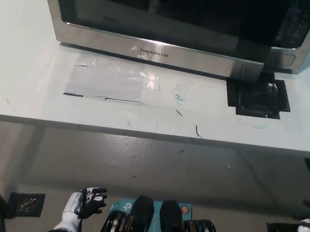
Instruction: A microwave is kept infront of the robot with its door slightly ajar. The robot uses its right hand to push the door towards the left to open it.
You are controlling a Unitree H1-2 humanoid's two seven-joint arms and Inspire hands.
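- White left hand [86,202] hangs low at lower left below the table edge, fingers loosely curled, holding nothing.
- Black right hand [309,231] sits at the right edge; its state cannot be told.
- White table [24,77] spans the middle.
- Microwave [172,22] stands on the table's far side, door [155,22] slightly ajar.

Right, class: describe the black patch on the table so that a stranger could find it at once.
Start at the white table and the steel Farberware microwave at its back. Follow the microwave's front edge to its right end; the black patch lies flat on the table just there. It is the one solid dark shape; the other marks nearby are clear tape and thin scratches.
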